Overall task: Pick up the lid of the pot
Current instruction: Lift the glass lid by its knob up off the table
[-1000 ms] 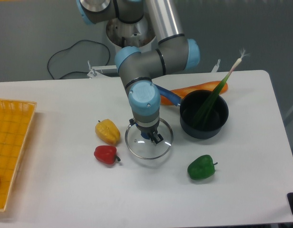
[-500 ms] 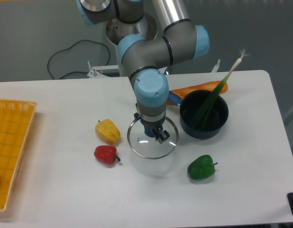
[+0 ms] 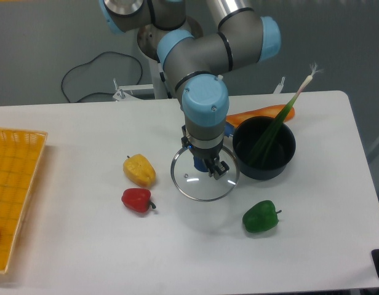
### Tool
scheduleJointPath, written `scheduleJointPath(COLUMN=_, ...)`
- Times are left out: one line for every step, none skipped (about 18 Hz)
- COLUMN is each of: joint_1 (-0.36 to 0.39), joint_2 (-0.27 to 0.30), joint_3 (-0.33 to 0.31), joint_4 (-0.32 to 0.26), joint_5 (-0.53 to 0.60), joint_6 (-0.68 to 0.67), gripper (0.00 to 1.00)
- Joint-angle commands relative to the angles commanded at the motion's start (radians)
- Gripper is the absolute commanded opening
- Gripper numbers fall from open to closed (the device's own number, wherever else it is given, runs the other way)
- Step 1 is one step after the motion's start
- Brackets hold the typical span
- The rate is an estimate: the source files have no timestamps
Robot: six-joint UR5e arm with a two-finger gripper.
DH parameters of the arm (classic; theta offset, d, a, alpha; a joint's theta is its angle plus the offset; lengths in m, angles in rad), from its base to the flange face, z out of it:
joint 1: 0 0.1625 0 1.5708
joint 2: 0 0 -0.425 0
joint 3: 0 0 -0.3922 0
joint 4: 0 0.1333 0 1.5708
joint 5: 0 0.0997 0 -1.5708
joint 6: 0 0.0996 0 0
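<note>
Camera: pot lid (image 3: 199,189) is pinched by its blue knob (image 3: 200,164) in the claw (image 3: 204,157); lifting judged in hand; firm grip and steady raising are required.

Likely lab: robot arm (image 3: 205,98), white table (image 3: 79,246), loose cable (image 3: 109,52).

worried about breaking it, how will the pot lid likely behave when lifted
The pot lid looks clear like glass, so probably fragile. Its metallic rim suggests it's stiff. Wide around one small blue knob, it could tip.
</note>
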Motion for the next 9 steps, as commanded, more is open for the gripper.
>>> scheduleJointPath(joint_1=0.0, joint_2=-0.002, joint_3=0.002, joint_4=0.002, joint_5=0.0, joint_6=0.0, gripper=0.47)
scheduleJointPath(joint_1=0.0, joint_2=-0.002, joint_3=0.002, joint_4=0.002, joint_5=0.0, joint_6=0.0, gripper=0.47)
scheduleJointPath(joint_1=0.0, joint_2=-0.002, joint_3=0.002, joint_4=0.002, joint_5=0.0, joint_6=0.0, gripper=0.47)
scheduleJointPath(joint_1=-0.002, joint_2=-0.002, joint_3=0.002, joint_4=0.003, joint_5=0.0, joint_6=-0.002, gripper=0.47)
scheduleJointPath(joint_1=-0.002, joint_2=-0.003, joint_3=0.0, joint_4=0.003, joint_5=0.0, joint_6=-0.003, gripper=0.47)
scheduleJointPath(joint_1=-0.002, joint_2=-0.003, joint_3=0.0, joint_4=0.005, joint_5=-0.003, joint_6=-0.005, gripper=0.47)
scheduleJointPath(joint_1=-0.002, joint_2=-0.002, joint_3=0.002, joint_4=0.005, joint_5=-0.006, joint_6=-0.006, gripper=0.47)
scheduleJointPath(joint_1=-0.002, joint_2=-0.003, joint_3=0.002, joint_4=0.005, joint_5=-0.006, joint_6=-0.006, gripper=0.47)
scheduleJointPath(joint_1=-0.002, joint_2=-0.003, joint_3=0.002, joint_4=0.005, joint_5=-0.006, joint_6=-0.006, gripper=0.47)
